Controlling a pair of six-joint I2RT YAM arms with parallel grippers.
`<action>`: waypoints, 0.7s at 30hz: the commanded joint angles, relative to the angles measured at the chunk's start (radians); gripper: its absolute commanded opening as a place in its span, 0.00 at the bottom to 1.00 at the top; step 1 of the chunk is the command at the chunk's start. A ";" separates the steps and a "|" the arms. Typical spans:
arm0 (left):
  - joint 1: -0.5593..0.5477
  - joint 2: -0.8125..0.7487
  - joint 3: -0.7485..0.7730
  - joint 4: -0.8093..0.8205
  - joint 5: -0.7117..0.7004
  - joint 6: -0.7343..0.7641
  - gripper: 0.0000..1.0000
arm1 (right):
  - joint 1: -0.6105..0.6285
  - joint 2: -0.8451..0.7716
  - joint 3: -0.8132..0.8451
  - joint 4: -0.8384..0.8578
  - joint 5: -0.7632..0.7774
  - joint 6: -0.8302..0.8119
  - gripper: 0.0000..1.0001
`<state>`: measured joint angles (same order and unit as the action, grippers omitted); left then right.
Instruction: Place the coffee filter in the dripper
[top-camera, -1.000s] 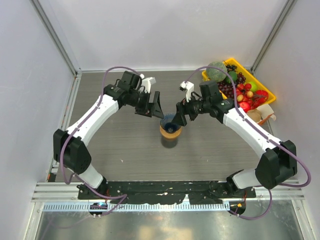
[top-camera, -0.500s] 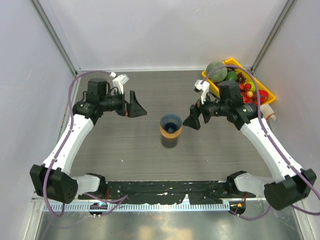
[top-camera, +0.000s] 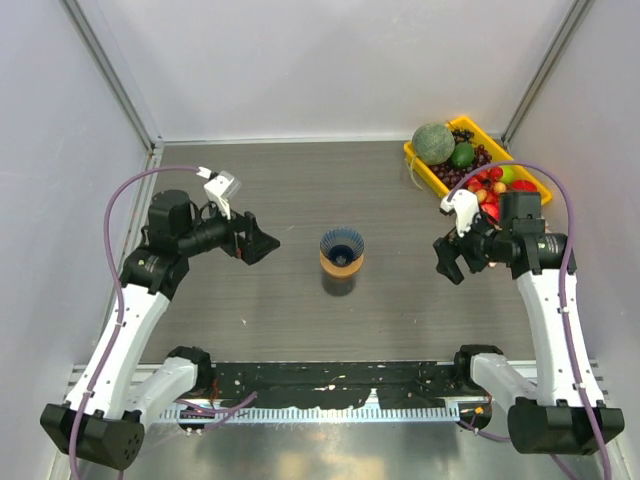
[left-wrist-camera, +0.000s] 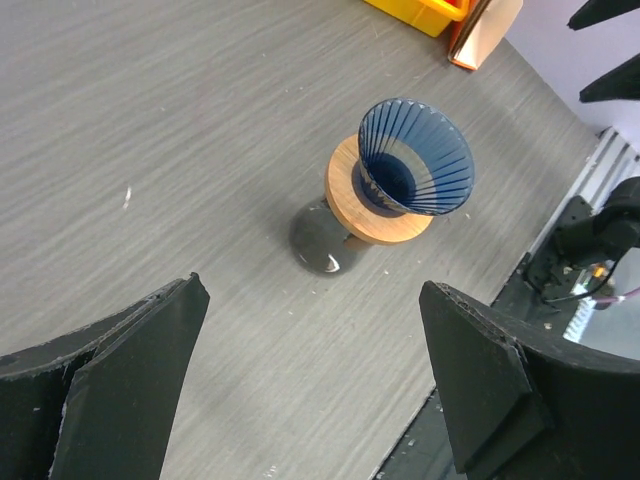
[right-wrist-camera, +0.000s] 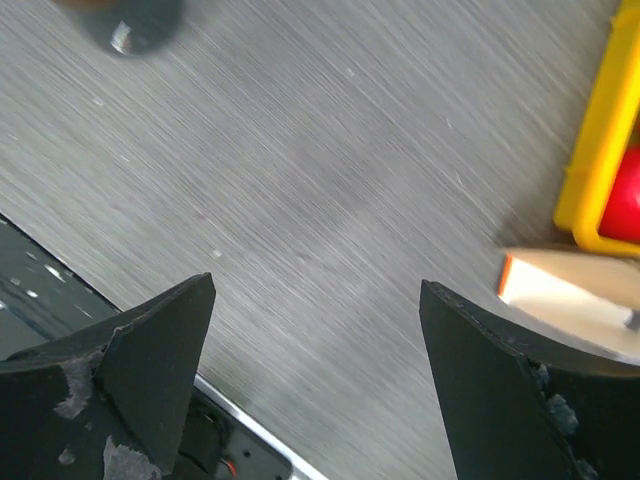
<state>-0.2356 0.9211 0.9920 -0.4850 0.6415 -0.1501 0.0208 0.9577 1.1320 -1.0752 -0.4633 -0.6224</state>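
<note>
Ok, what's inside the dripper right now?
Inside the dripper only its own ribbed blue walls show, narrowing to a dark bottom. No coffee filter is visible in it. The orange-brown ring under it hides whatever lies below the opening.

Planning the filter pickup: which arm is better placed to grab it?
Right, probably. The filter lies by the yellow tray, just ahead of the open right gripper. The open left gripper is on the far side of the dripper.

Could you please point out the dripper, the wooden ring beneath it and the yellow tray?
dripper (left-wrist-camera: 425, 160), left wrist view, its ribbed inner wall.
wooden ring (left-wrist-camera: 380, 228), left wrist view, its near edge.
yellow tray (top-camera: 410, 153), top external view, its left corner rim.
</note>
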 joint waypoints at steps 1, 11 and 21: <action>0.001 0.019 0.042 -0.032 0.032 0.145 0.99 | -0.136 0.056 0.047 -0.137 0.061 -0.268 0.89; 0.001 0.076 0.057 -0.063 0.250 0.164 0.99 | -0.136 0.239 0.147 -0.043 0.350 -0.669 0.70; -0.001 0.130 0.129 -0.096 0.348 0.113 0.99 | -0.105 0.257 -0.073 0.222 0.523 -1.197 0.66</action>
<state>-0.2356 1.0481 1.0687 -0.5804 0.9184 -0.0013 -0.0872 1.2362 1.1160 -0.9577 -0.0269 -1.5501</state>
